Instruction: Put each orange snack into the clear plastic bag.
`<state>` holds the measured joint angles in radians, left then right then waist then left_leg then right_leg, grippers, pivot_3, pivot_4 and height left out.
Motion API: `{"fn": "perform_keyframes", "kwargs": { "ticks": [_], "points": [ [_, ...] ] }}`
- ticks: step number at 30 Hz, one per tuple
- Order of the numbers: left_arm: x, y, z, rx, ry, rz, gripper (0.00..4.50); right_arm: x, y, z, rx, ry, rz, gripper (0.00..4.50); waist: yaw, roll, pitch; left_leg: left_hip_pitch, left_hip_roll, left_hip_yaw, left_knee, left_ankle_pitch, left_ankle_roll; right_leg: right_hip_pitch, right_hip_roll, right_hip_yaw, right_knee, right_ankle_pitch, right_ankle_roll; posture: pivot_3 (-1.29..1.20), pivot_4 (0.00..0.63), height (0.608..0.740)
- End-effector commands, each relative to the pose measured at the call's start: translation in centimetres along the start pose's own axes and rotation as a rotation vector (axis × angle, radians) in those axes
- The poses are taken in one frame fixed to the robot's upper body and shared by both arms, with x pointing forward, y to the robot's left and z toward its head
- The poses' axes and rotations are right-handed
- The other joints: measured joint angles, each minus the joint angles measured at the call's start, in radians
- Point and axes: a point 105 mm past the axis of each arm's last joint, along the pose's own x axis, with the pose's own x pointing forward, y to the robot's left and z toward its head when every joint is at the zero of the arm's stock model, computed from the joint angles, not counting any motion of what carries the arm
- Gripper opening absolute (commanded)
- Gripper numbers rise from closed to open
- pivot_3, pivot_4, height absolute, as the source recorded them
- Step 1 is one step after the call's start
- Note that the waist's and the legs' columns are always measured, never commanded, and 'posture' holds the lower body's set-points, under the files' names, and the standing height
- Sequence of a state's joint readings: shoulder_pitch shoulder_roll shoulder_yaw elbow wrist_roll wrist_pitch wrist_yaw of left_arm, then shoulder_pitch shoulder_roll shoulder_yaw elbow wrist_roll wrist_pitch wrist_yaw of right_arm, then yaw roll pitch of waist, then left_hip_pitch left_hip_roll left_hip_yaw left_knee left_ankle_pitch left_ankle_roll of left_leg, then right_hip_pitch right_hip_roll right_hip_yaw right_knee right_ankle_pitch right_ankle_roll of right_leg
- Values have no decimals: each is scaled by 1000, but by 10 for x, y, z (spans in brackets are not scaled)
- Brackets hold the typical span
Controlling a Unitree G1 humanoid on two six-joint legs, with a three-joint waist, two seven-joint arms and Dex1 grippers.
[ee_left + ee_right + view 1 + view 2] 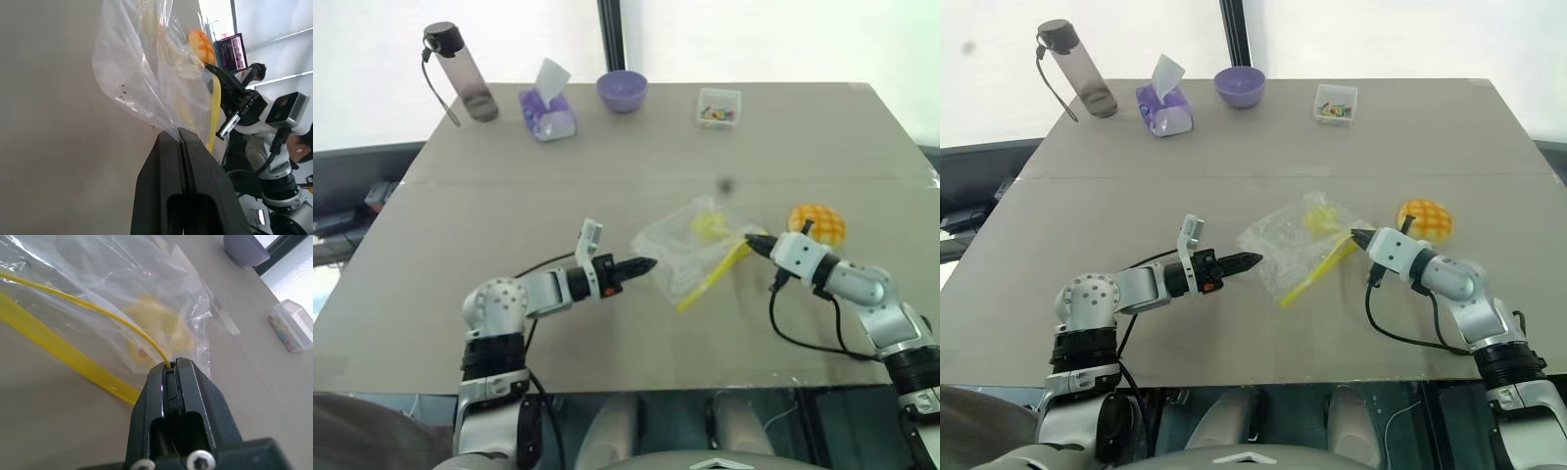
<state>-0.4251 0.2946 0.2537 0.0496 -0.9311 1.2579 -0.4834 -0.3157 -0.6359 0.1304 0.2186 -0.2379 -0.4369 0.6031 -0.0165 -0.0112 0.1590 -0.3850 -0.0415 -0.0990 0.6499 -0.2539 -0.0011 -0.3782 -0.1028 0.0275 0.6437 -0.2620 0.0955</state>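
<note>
Both jaws clenched at the clear plastic bag [690,250] — left gripper [180,139] only touching film, right gripper [172,366] on its yellow strip. I judge thin film may slip, leaving the orange snack [817,223] unbagged.

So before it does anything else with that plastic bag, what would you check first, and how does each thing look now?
1. Left gripper shut on the clear plastic bag: not ok, it only touches the edge of the film.
2. Right gripper shut on the bag's yellow strip: ok.
3. Bag mouth wide enough for the snack: cannot tell.
4. Orange snack in the bag: not ok, it lies on the table beside the right arm.
5. A gripper free to fetch the snack: not ok, both are at the bag.
</note>
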Motion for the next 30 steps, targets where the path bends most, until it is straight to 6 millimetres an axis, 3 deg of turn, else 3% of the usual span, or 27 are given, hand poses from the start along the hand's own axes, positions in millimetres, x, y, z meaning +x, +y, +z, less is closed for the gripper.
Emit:
{"fn": "perform_keyframes", "kwargs": {
  "ticks": [1, 3, 6, 9, 11, 14, 17, 22, 26, 29, 30],
  "points": [
    [-4, -2, 25, 127, -129, 12, 566, 3, -27, 2, 7, 34, -122, 0, 0, 0, 0, 0, 0, 0, 0, 0, 0, 0, 0, 0, 0, 0, 0, 0, 150, 740],
    [-4, 5, 37, 203, -157, 99, 1162, 7, -38, -1, 67, 90, -184, 0, 0, 0, 0, 0, 0, 0, 0, 0, 0, 0, 0, 0, 0, 0, 0, 0, 150, 740],
    [-6, 1, 78, 443, -282, 237, 1162, 23, -60, 11, 80, 122, -259, 0, 1, 0, 1, 0, 0, 0, 0, 0, 0, -1, 0, 0, 0, 0, 0, 0, 150, 740],
    [-3, -25, 109, 779, -374, 333, 1162, 40, -69, 13, 109, 226, -329, 0, 0, -1, 2, -1, 0, -1, 0, 1, -1, -1, 0, 0, 0, 0, 0, 0, 150, 740],
    [2, -49, 118, 990, -409, 352, 1162, 52, -69, 24, 105, 224, -324, 0, 4, -1, 1, -3, 0, 0, -1, 1, -1, -4, 0, 0, 0, 0, 0, 0, 150, 740],
    [18, -69, 106, 1325, -360, 384, 1162, 68, -72, 30, 54, 321, -322, 0, 4, -1, 1, -15, -1, 0, -1, 1, -1, -15, -1, 1, 0, 1, 0, 0, 150, 740],
    [30, -73, 83, 1507, -290, 376, 1162, 78, -78, 38, 47, 316, -345, 0, 1, 0, 1, -19, -4, 1, -1, 1, -1, -21, -2, 2, 1, 0, 0, 0, 150, 740],
    [28, -51, 65, 1636, -213, 487, 1162, 87, -79, 48, 50, 286, -355, 0, -6, 0, 1, -29, -4, 1, 2, 3, -3, -34, -1, 3, 10, 0, 0, 0, 150, 740],
    [20, -39, 65, 1656, -213, 575, 1162, 88, -78, 50, 44, 275, -352, 0, -17, 0, 1, -29, -3, 2, 2, 5, -5, -36, -1, 2, 16, 0, 0, 0, 150, 740],
    [16, -45, 74, 1667, -289, 598, 1162, 88, -77, 50, 41, 272, -350, 0, -17, 0, 1, -29, -4, 2, 4, 5, -5, -36, -1, 2, 18, 0, 0, 0, 150, 740],
    [16, -47, 75, 1669, -312, 595, 1658, 88, -76, 50, 38, 271, -347, 0, -18, 0, 1, -29, -4, 2, 4, 5, -5, -36, -1, 2, 18, 0, 0, 0, 150, 740]
  ]
}}
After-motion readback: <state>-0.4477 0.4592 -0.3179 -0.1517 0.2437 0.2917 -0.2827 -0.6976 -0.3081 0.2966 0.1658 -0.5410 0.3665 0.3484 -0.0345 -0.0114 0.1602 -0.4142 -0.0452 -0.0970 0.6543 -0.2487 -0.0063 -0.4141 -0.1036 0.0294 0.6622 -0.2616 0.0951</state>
